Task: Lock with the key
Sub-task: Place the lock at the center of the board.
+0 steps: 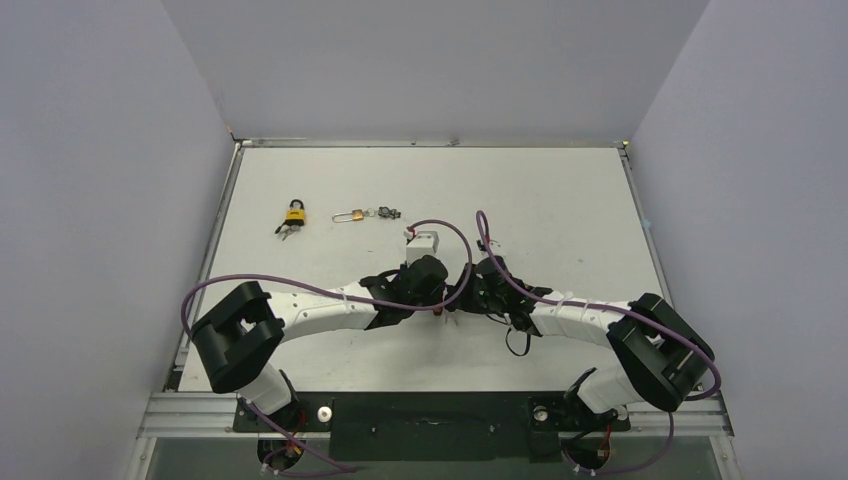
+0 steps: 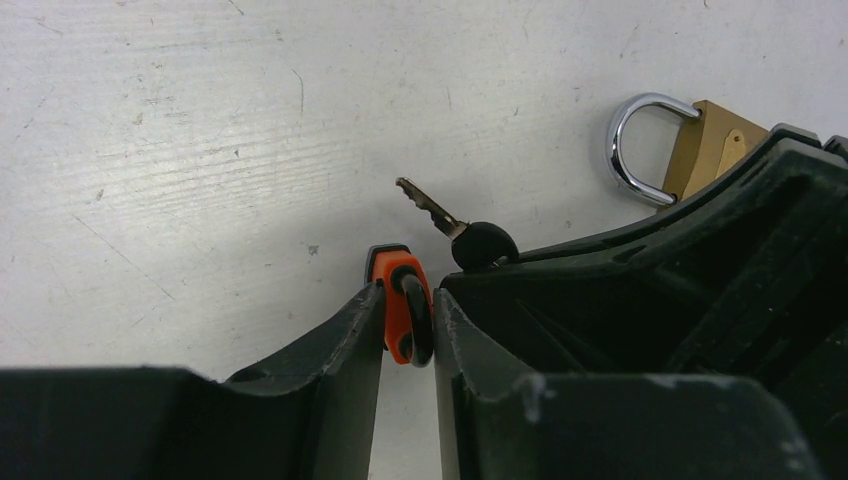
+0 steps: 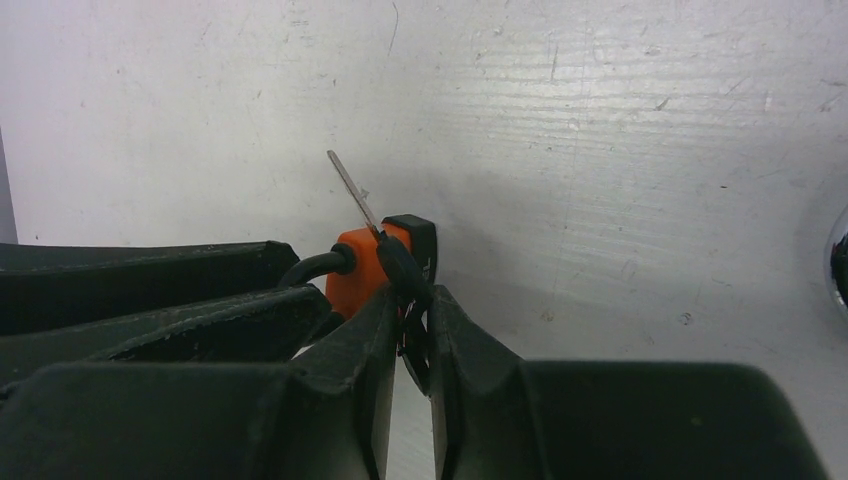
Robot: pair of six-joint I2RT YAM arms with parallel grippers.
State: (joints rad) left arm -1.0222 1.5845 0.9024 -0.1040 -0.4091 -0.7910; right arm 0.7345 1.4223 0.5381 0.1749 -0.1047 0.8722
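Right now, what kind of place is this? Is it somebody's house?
Probably a robot test lab, not a house: a left arm and right arm bolted to a white table, plain walls boxing it in, and a yellow padlock laid out.

The left gripper's fingertips closely flank a small orange lock with a black loop. At one o'clock from it, a black-headed key points its blade toward ten o'clock. A brass padlock lies toward two o'clock, partly behind black casing.
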